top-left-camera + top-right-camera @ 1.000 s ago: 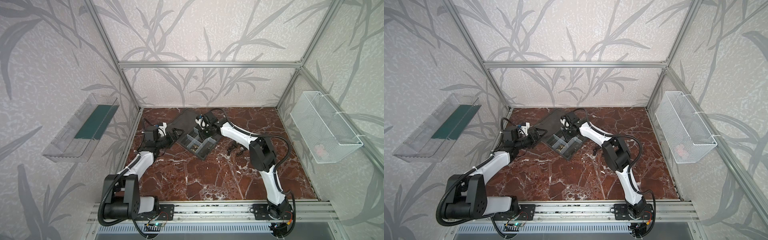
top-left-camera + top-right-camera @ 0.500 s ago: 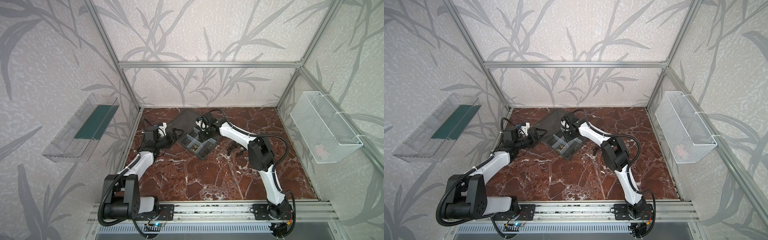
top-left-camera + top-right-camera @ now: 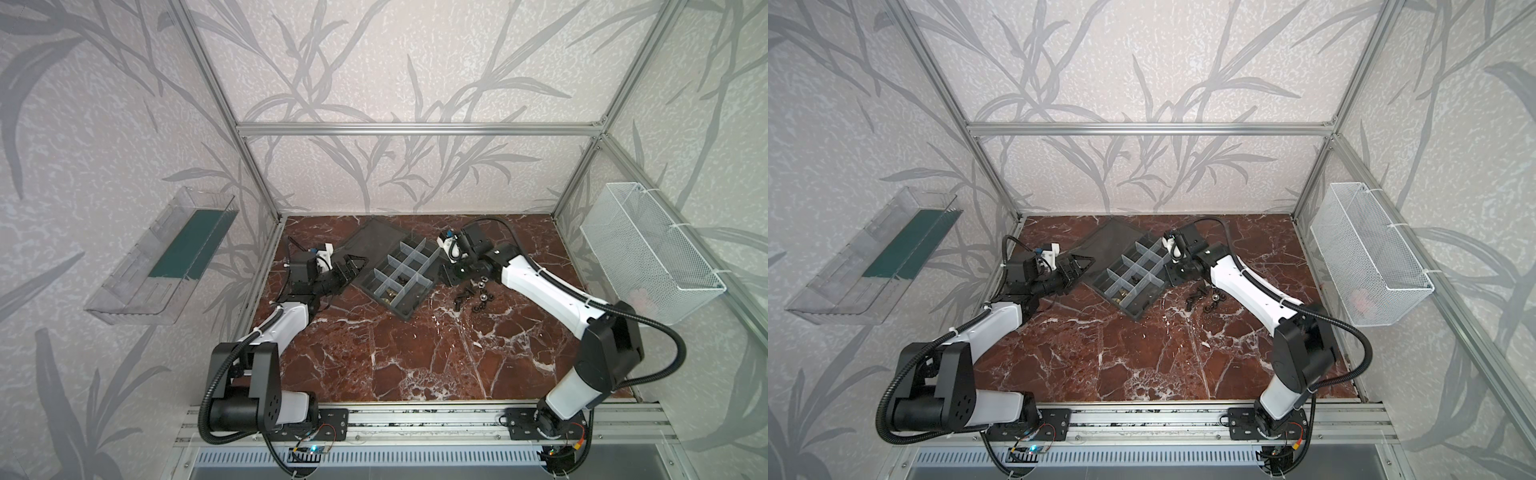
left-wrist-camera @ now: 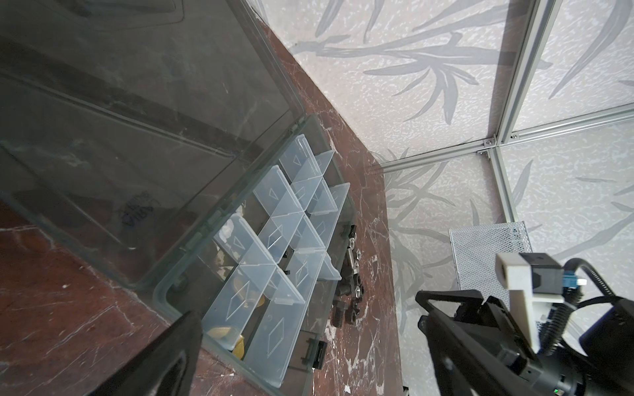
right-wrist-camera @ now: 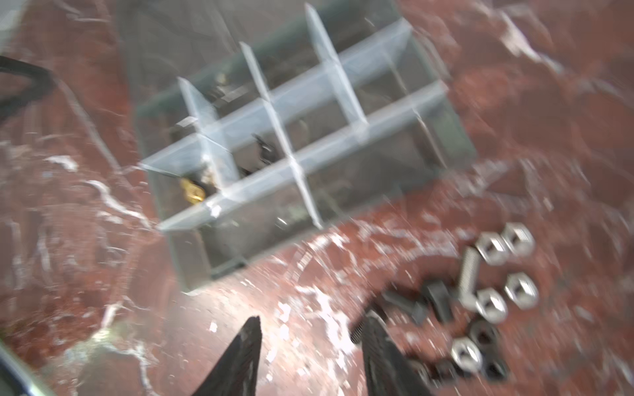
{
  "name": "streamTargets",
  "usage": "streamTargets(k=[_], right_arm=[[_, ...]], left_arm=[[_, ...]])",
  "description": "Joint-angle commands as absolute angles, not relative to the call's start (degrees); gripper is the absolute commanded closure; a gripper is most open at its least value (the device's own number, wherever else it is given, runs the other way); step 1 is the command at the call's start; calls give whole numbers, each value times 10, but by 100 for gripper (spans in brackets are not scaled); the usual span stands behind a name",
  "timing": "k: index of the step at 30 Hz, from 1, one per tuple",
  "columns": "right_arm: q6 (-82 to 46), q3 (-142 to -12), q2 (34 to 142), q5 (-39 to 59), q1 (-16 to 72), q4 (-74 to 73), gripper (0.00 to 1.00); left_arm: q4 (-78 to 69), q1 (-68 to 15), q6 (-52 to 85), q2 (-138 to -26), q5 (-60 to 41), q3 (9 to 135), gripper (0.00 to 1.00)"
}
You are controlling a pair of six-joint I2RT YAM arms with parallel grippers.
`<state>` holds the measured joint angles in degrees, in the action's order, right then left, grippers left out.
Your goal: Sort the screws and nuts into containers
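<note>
A red-brown marble worktop (image 3: 415, 357) lies between walls papered with grey leaves. Midway along its far edge sits the dark grey organizer box (image 3: 417, 301), its lid (image 3: 374, 239) folded flat behind it. Translucent dividers split it into cells (image 5: 377, 171), and brass nuts (image 5: 192, 192) lie in a near corner cell. Loose dark screws (image 5: 404, 303) and silver nuts (image 5: 492, 248) are heaped just beside the box, towards the right edge. The right pincer (image 5: 310, 343) hangs over bare marble next to that heap, jaws partly apart and holding nothing. The left pincer (image 3: 358, 268), beside the lid's left corner, is spread wide and empty.
</note>
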<state>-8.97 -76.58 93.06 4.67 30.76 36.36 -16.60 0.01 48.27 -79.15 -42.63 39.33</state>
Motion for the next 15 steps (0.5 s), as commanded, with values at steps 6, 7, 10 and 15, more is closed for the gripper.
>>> streamTargets(k=[6, 7, 10, 15], right_arm=[[-189, -662, 896, -19, 235, 417, 50], [-196, -658, 900, -17, 226, 419, 50], [-209, -658, 926, -15, 204, 428, 50], [-236, -673, 975, -17, 198, 429, 50]], left_arm=[[-189, -2, 497, -811, -441, 408, 1], [-189, -2, 497, -811, -441, 408, 0], [-189, -2, 499, -811, -440, 407, 0], [-189, -3, 502, -809, -438, 405, 1]])
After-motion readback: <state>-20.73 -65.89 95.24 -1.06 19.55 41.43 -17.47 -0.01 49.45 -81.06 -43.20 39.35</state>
